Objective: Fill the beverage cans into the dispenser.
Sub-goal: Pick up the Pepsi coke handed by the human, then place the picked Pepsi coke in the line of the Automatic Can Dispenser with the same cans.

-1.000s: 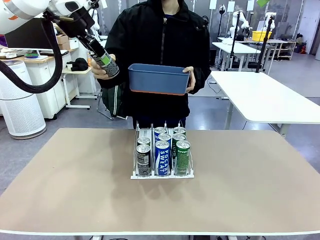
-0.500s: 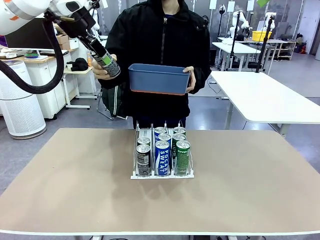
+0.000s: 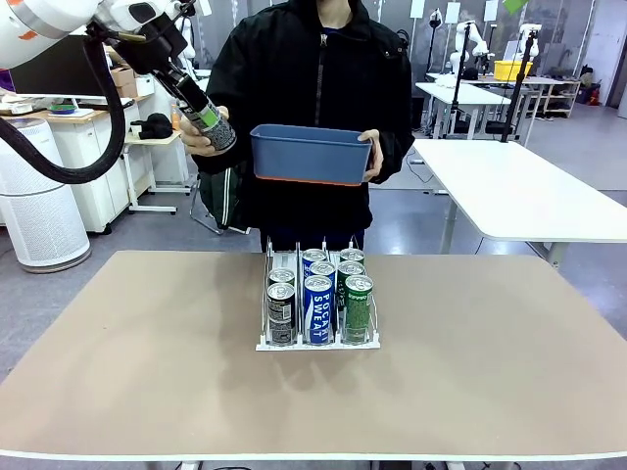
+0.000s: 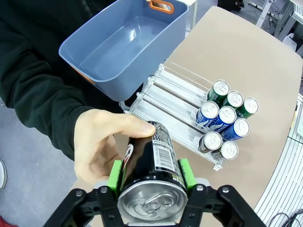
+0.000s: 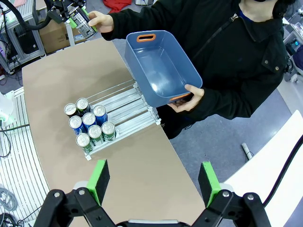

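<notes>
Overhead, the right wrist camera looks down on the whole exchange: the right gripper (image 5: 154,182) hangs high above the table (image 5: 137,156), its green-padded fingers spread wide with nothing between them, while a person in a black jacket holds a blue bin (image 5: 161,66) level in one hand (image 5: 189,97). From this height the bin's floor is bare, something the front view cannot tell, since there only its outer wall faces the camera. The left wrist view supplies the close detail: the left gripper (image 4: 150,175) is clamped on a dark patterned can (image 4: 151,175) near its silver top, green pads pressed to either side, and the person's other hand (image 4: 102,144) wraps the can's lower body, thumb lying across it. In the front view that same can sits tilted, up at chest height to the left of the bin and well above the table. On the tabletop stands the dispenser (image 3: 316,308), a clear three-lane rack, with eight cans (image 3: 317,294) packed toward the robot's end: two dark ones in the left lane, three blue-and-white in the middle, three green on the right. The lanes' far ends, nearest the person, lie open.
</notes>
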You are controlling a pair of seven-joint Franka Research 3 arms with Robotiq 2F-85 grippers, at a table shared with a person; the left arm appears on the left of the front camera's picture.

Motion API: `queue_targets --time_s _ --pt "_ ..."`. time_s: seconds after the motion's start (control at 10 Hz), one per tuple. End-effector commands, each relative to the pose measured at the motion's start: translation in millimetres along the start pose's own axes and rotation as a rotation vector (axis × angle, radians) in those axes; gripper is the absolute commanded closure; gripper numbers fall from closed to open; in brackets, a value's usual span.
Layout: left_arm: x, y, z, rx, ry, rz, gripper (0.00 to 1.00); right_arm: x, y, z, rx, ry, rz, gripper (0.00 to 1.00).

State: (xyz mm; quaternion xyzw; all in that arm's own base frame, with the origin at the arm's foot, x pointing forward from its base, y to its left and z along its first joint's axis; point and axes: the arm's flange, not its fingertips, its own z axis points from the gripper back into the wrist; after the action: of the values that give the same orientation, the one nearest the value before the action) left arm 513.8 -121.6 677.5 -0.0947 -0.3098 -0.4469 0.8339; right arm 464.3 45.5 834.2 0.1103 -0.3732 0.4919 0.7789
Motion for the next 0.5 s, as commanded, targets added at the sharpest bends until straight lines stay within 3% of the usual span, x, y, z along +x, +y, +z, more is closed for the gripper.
queue_targets --time_s 0.0,0.4 --pt "-1.0 1.2 1.6 0.006 0.003 -0.002 0.55 -0.2 0.3 -0.1 -0.005 0.011 0.005 0.0" --pt "-1.0 1.2 1.6 0.006 0.003 -0.002 0.55 -0.2 0.3 -0.1 -0.005 0.011 0.005 0.0"
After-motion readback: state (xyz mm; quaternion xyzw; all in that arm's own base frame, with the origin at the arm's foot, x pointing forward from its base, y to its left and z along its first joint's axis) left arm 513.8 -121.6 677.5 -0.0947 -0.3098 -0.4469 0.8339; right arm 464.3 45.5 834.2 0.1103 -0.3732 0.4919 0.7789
